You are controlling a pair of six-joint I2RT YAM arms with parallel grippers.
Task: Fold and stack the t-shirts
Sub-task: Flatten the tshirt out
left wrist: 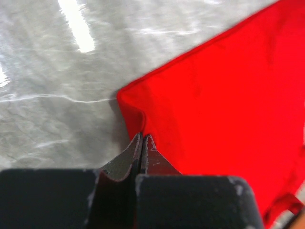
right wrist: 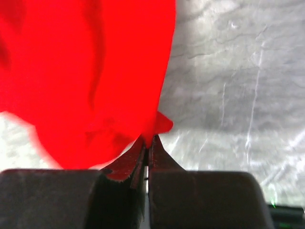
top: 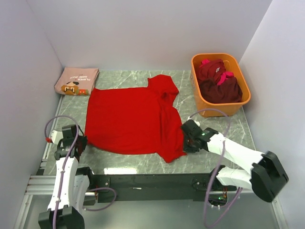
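The red t-shirt [top: 133,119] lies spread flat in the middle of the worktop [top: 143,163], hem toward the left edge and sleeves toward the right, with a few soft wrinkles near the far sleeve. Its near-left hem corner is pinched in the left gripper [left wrist: 142,139], whose jaws are pressed together on the cloth. The tip of the near sleeve is nipped in the right gripper [right wrist: 147,141], also clamped closed, though only a small tongue of cloth seems to be caught there. The step in hand looks like the first fold, carrying the near edge over toward the far edge. To do it well, both arms should probably rise together and only a little, keeping the edge between them gently taut so the cloth neither sags nor bunches. They should then travel at an even pace and lay the near edge squarely along the far one. The right gripper's shallow bite is the likely weak point, so a slow lift would guard against a slip. The folded dusty-pink t-shirt [top: 76,80] sits at the far-left corner, where the stack appears to be. The maroon t-shirts [top: 219,90] wait in the orange tub [top: 217,109] at the far-right corner.
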